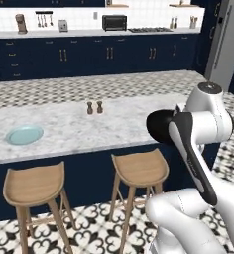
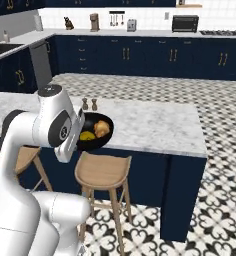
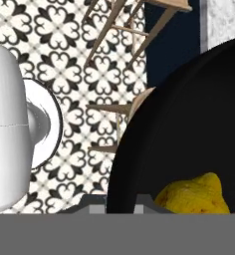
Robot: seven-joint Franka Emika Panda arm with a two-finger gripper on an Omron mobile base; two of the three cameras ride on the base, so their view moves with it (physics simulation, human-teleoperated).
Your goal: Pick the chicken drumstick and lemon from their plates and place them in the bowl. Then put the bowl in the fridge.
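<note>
Drumstick (image 2: 103, 128) and lemon (image 2: 87, 135) already in bowl (image 2: 92, 143); gripper (image 3: 120, 203) clamped on bowl rim, carried off counter (image 2: 155, 127); fridge (image 1: 227, 44) placement left

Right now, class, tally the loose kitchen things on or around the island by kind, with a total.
Bowl: 1
Plate: 1
Drumstick: 1
Lemon: 1
Shakers: 2
Stools: 2
Total: 8
</note>
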